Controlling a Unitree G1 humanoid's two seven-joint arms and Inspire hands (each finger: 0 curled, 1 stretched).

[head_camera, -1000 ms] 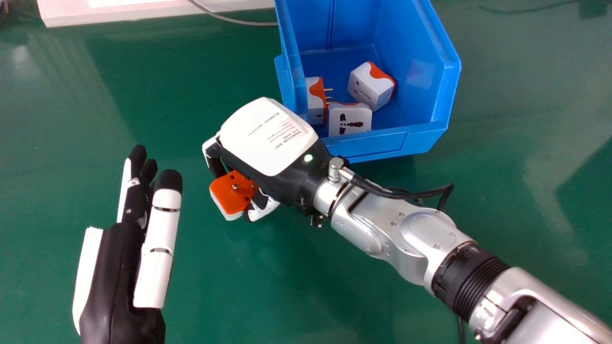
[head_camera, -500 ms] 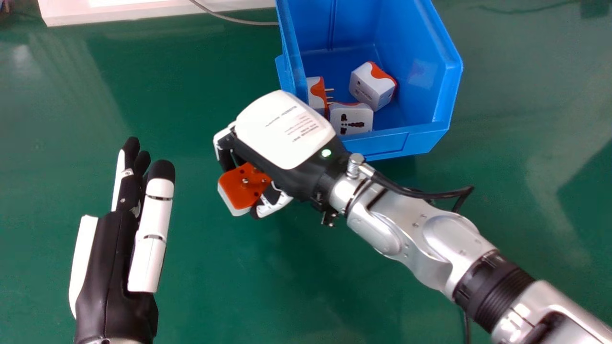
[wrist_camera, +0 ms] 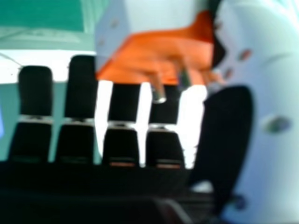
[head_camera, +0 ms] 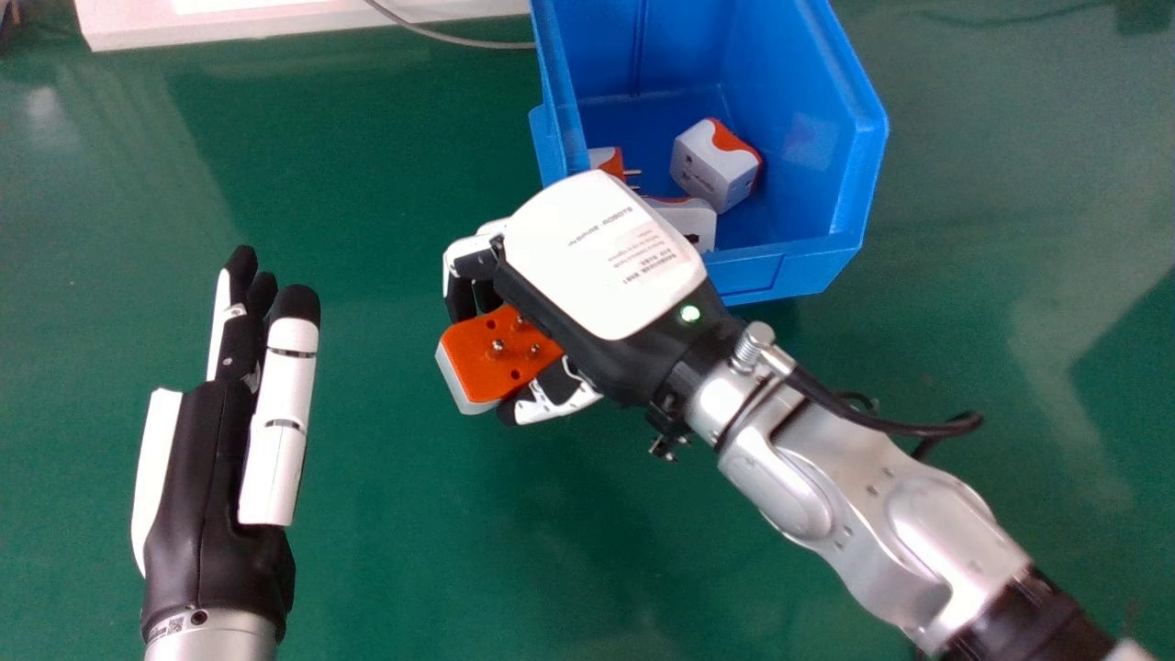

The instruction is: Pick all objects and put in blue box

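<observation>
In the head view my right hand [head_camera: 601, 257] hangs in front of the blue box's [head_camera: 771, 274] near left corner, its fingers and thumb curled round an orange and white plug adapter [head_camera: 486, 358] with the pins facing up. In the right hand view the adapter [wrist_camera: 159, 51] lies between the fingers and thumb of my right hand [wrist_camera: 224, 135]. Inside the box are a white and orange adapter [head_camera: 714, 165], another [head_camera: 693, 220] partly behind my hand, and one [head_camera: 606, 162] against the left wall. My left hand [head_camera: 220, 477] is open and holds nothing, at the left.
A green table surface [head_camera: 413, 551] lies under both hands. At the back left stands a white object [head_camera: 303, 28], with a grey cable [head_camera: 450, 39] running from it towards the box. A black cable [head_camera: 881, 424] loops beside my right wrist.
My right hand has moved to the right with the adapter and now covers more of the box's near left corner. My left hand has shifted slightly forward and left.
</observation>
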